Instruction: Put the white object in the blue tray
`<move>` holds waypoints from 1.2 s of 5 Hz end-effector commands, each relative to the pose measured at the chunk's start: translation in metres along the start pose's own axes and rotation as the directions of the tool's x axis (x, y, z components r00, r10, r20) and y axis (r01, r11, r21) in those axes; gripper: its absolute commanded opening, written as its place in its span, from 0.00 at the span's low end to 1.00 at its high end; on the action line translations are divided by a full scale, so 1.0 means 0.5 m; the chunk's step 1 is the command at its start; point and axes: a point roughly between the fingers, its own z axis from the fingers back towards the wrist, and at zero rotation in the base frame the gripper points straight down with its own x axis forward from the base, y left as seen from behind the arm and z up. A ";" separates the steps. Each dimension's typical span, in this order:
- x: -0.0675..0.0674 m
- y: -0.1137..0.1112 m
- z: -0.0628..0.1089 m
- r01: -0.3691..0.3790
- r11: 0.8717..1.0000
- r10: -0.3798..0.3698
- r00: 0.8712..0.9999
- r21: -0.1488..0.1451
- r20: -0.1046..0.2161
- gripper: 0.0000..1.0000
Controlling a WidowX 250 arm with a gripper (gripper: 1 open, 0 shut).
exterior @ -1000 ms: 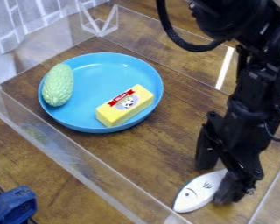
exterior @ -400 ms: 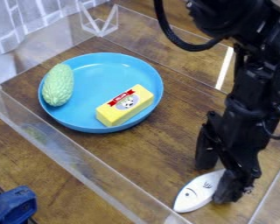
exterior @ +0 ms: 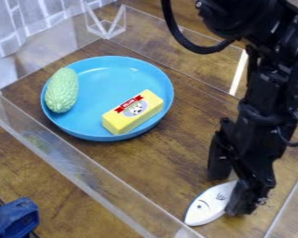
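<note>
The white object (exterior: 209, 205) lies flat on the wooden table near the bottom right, its narrow end toward the lower left. My black gripper (exterior: 235, 186) points straight down over its wide end, open, with one finger (exterior: 222, 160) to the left and the other (exterior: 256, 198) at the piece's right end. Whether the fingers touch the piece I cannot tell. The blue tray (exterior: 96, 129) sits apart at the upper left, holding a green ridged object (exterior: 60, 89) and a yellow block (exterior: 131, 112).
A clear plastic wall (exterior: 64, 163) runs along the table's front-left edge. A blue plastic thing (exterior: 12, 223) lies at the bottom left corner. A clear plastic object (exterior: 104, 20) stands at the back.
</note>
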 end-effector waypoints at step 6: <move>-0.024 0.017 -0.014 0.028 0.999 -0.028 1.000 -0.028 0.007 1.00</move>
